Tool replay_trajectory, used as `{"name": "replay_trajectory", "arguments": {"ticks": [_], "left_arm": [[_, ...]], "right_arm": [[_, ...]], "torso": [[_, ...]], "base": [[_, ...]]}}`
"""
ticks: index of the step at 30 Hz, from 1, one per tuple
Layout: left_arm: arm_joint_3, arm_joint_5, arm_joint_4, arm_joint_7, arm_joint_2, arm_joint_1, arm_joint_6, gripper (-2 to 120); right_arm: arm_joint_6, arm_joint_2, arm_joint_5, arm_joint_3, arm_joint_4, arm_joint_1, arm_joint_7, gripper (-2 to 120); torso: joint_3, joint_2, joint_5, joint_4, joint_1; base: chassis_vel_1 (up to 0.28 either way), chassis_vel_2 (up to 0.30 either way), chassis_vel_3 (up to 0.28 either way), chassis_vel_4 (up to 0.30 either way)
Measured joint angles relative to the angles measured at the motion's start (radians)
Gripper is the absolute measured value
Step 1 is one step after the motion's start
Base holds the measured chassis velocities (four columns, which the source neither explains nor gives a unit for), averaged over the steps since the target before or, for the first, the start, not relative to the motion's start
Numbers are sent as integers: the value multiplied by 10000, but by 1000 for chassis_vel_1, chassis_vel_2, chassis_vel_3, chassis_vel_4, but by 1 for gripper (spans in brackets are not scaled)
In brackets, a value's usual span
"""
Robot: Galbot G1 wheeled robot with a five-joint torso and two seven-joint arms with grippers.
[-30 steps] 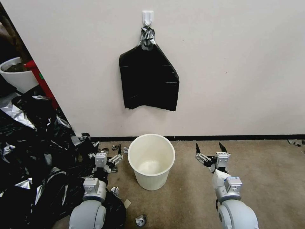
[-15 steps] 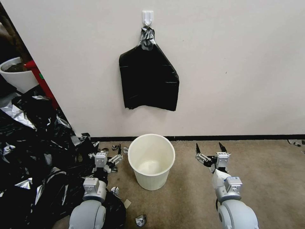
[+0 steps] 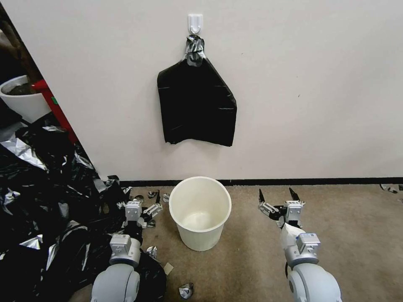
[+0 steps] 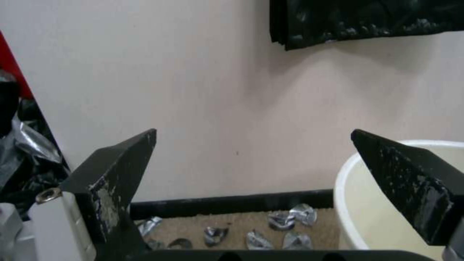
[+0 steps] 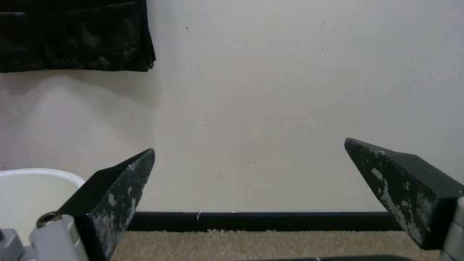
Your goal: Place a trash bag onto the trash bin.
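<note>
Your wrist views cut the black sheaf hanging from the wall hook down to its lower edge, and a single trash bag cannot be told apart from it. The trash bin stands unlined on the carpet against the wall. Your left gripper and right gripper hang low either side of it, jaws spread wide, gripping nothing.

I see no change across these moments: my left gripper and right gripper sit exactly where they were, and the trash bin has not shifted.
</note>
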Motion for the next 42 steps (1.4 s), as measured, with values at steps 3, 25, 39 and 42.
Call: {"name": "replay_trajectory", "arguments": {"ticks": [3, 25, 39, 42], "left_arm": [[0, 0, 0, 0, 0, 0, 0, 100], [0, 0, 0, 0, 0, 0, 0, 100], [61, -197, 1, -215, 77, -37, -105, 100], [273, -848, 1, -960, 341, -197, -511, 100]], "right_arm": [[0, 0, 0, 0, 0, 1, 0, 100], [0, 0, 0, 0, 0, 0, 0, 100], [227, -150, 236, -78, 52, -35, 398, 100], [677, -464, 723, -233, 169, -122, 1183, 100]], "torso": [[0, 0, 0, 0, 0], [0, 0, 0, 0, 0], [0, 0, 0, 1, 0], [0, 0, -2, 0, 0]], "base": [[0, 0, 0, 0], [0, 0, 0, 0], [0, 0, 0, 0], [0, 0, 0, 0]]}}
